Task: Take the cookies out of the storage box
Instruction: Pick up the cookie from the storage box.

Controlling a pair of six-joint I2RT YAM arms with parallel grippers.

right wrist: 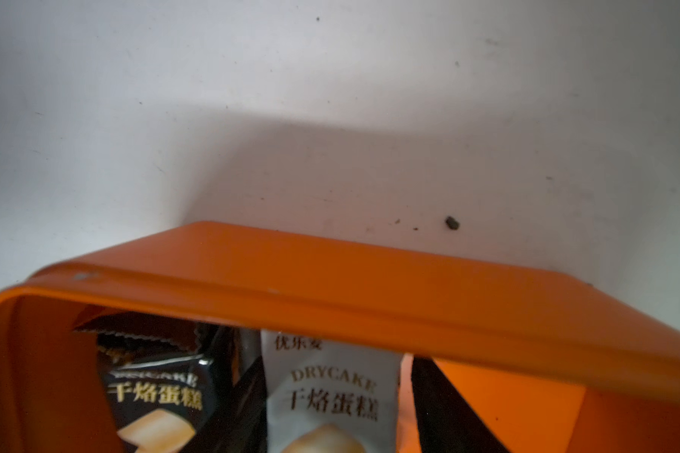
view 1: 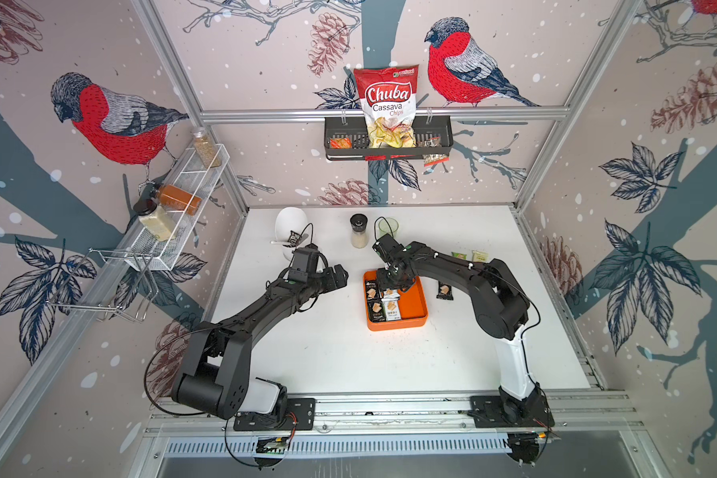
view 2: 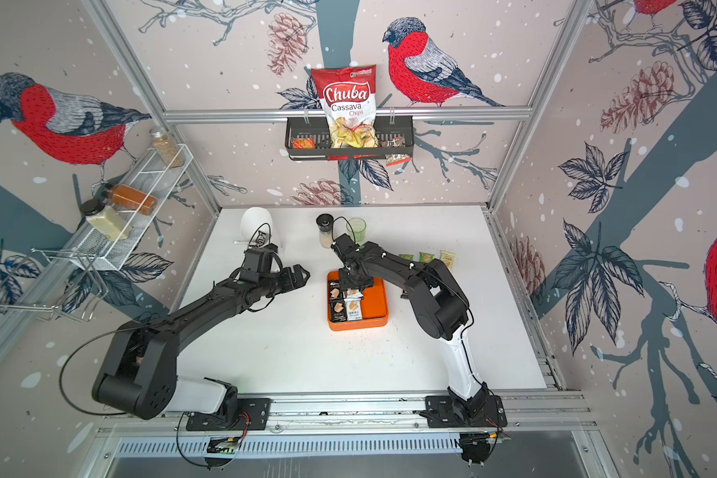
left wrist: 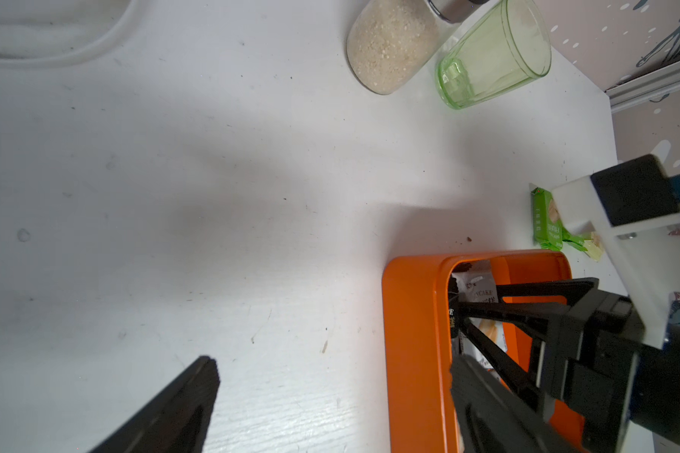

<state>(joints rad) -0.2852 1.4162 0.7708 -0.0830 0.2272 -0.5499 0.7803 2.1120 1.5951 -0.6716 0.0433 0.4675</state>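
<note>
1. We see the storage box [view 1: 415, 308] sitting flat on the white desk [view 1: 315, 351], near the middle and between the two arms. Its right half is bare orange floor.
2. In both top views at least four cookies [view 1: 375, 309] lie in the left half of the box. Two black ones run along the left wall, and two white ones lie just beside them.
3. The right tool [right wrist: 335, 376] is down inside the far left part of the box. In the right wrist view its two dark fingers [right wrist: 440, 412] stand on either side of a white packet [right wrist: 330, 392] printed DRYCAKE.
4. Its jaws are partly open. A sliver of orange shows between the white packet and one finger, so we do not see the packet clamped.
5. A black packet [right wrist: 154, 392] lies just beside the white one, toward the corner of the box.
6. The left tool [view 1: 336, 278] hovers over bare desk just left of the box. Its jaws are spread wide and hold nothing.
7. Some packets lie outside the box. A loose black packet [view 1: 444, 291] is on the desk just right of it, beside the right arm.
8. Farther back, green packets [view 2: 426, 257] and a pale yellow packet [view 2: 448, 260] lie in a row.
9. A capped shaker jar [view 1: 359, 231] and a green glass [view 1: 386, 227] stand upright near the back of the desk, apart from the box.
</note>
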